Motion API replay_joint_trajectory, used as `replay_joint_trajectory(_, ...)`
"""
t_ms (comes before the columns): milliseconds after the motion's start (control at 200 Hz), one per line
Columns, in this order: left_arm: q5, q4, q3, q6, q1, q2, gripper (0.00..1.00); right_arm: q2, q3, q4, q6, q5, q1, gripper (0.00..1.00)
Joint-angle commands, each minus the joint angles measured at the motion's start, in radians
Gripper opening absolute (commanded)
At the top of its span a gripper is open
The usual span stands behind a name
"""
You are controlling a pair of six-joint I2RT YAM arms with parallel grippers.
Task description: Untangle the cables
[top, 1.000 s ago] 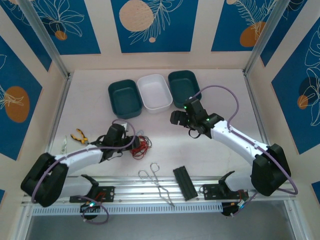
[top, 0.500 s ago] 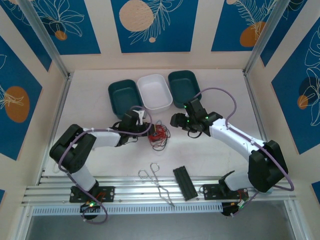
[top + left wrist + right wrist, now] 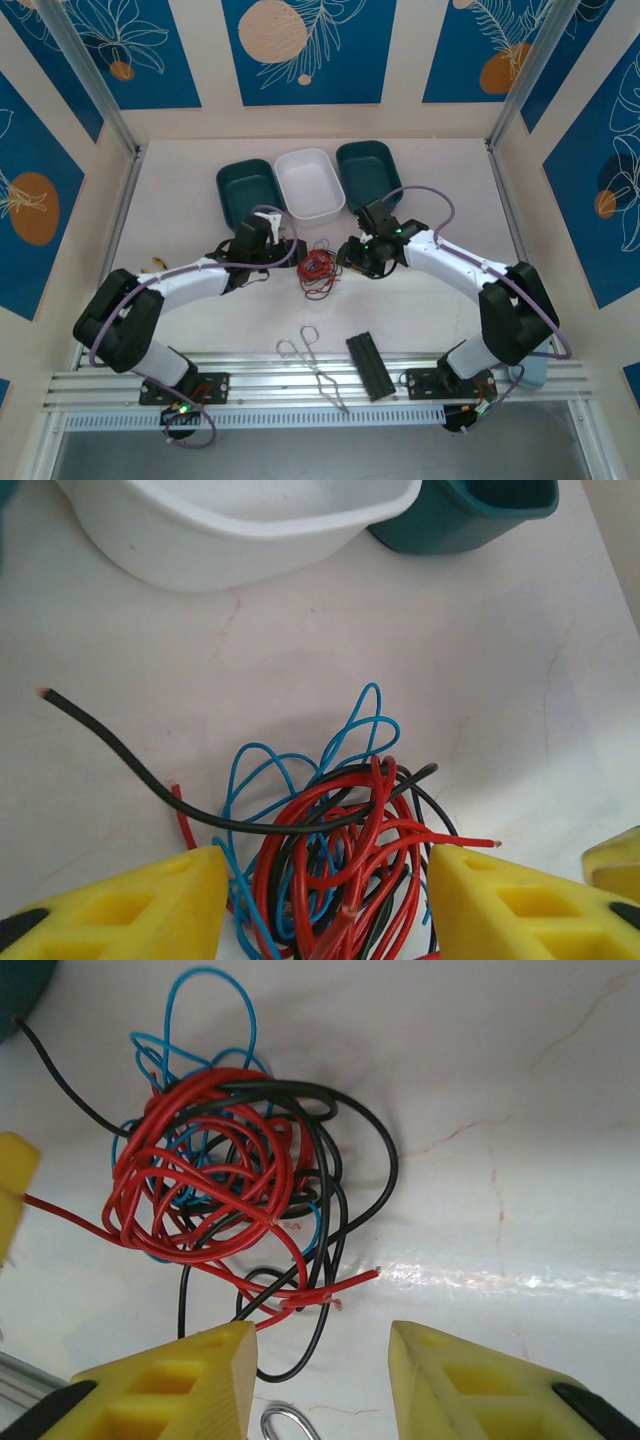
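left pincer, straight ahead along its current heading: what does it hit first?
The cables: the tangle lies between the open fingers of the left pincer and just ahead. Beyond it, probably the white tray, though depth is unclear.

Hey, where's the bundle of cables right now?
In the top view, the cables lie bunched at the centre, between the left tool and the right tool, just in front of the white tray and beyond the metal tongs.
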Motion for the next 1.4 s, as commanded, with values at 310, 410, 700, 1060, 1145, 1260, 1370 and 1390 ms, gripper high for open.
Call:
replay_joint_trajectory(310, -0.042, -0.081, -0.037, 0.05, -0.023, -0.037, 0.56, 0.107, 0.069, -0.016, 0.049, -0.017, 0.049, 0.35)
replay_joint_trajectory(410, -0.032, -0.065, -0.034, 0.063, -0.037, -0.026, 0.56, 0.105, 0.069, 0.013, 0.054, -0.002, 0.047, 0.4)
replay_joint_trajectory(700, -0.025, -0.034, -0.027, 0.068, -0.063, 0.02, 0.47, 0.15, 0.072, 0.121, 0.092, -0.017, 0.027, 0.47)
replay_joint_trajectory(1060, -0.031, -0.001, -0.026, 0.051, -0.064, 0.065, 0.35, 0.206, 0.102, 0.188, 0.044, -0.055, 0.024, 0.43)
replay_joint_trajectory(1145, -0.04, -0.003, -0.025, 0.046, -0.064, 0.07, 0.33, 0.212, 0.1, 0.177, 0.022, -0.046, 0.036, 0.43)
replay_joint_trajectory(1260, -0.046, -0.005, -0.024, 0.037, -0.065, 0.076, 0.31, 0.207, 0.1, 0.139, -0.01, -0.005, 0.058, 0.43)
replay_joint_trajectory(1370, -0.053, -0.018, -0.019, 0.028, -0.065, 0.087, 0.26, 0.205, 0.098, 0.108, -0.038, 0.051, 0.08, 0.44)
replay_joint_trajectory(1390, -0.052, -0.022, -0.017, 0.027, -0.065, 0.087, 0.26, 0.205, 0.098, 0.105, -0.043, 0.056, 0.084, 0.43)
